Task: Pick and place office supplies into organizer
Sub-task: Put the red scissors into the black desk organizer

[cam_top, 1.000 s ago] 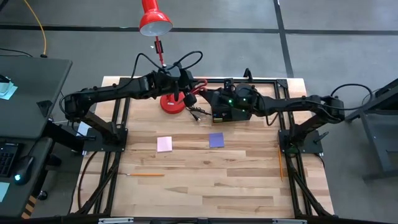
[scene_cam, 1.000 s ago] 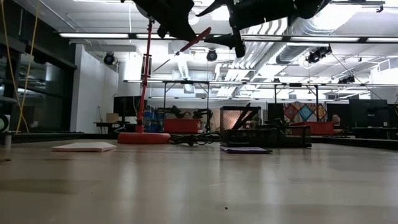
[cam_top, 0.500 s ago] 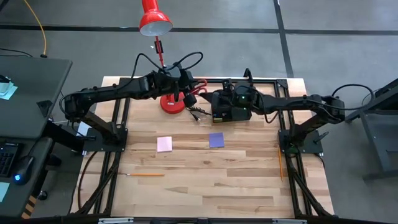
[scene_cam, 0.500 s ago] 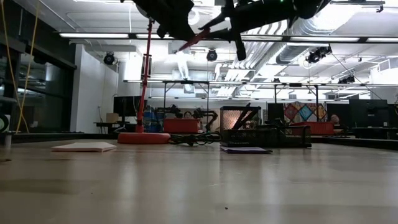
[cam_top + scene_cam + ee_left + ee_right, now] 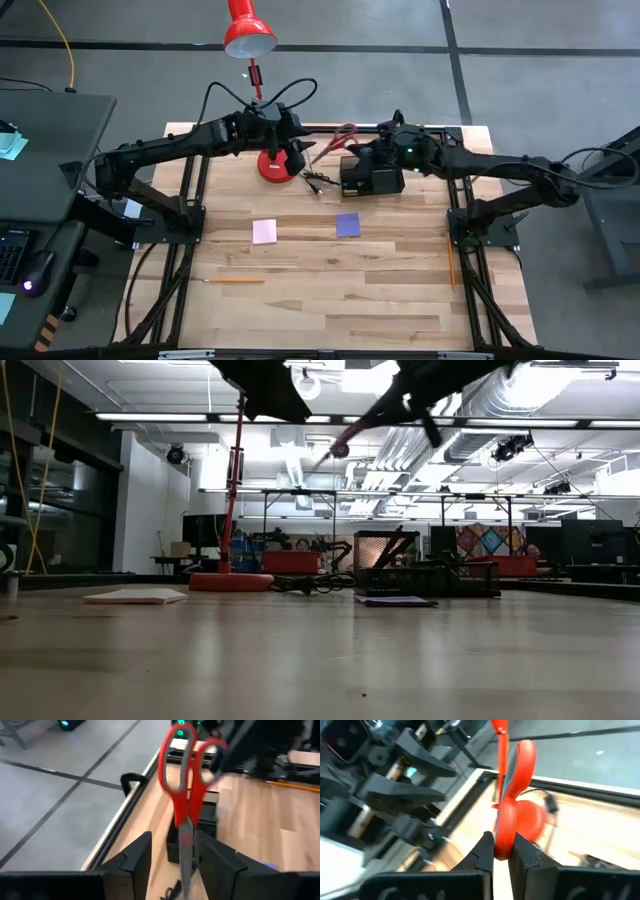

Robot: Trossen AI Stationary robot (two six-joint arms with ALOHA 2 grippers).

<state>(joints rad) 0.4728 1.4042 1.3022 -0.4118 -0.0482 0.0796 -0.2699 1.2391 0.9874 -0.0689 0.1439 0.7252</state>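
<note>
red-handled scissors (image 5: 185, 785), blades closed

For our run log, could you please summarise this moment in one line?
scissors: aloft | right gripper: shut on handle | left gripper: open around blade | organizer: scissors not in

Even, bright overhead light; ceiling strip lights (image 5: 300, 417) glare in the low view. Both wrist views are motion-blurred, the scissors (image 5: 187, 795) soft. Table (image 5: 340, 290) shadows faint.
</note>
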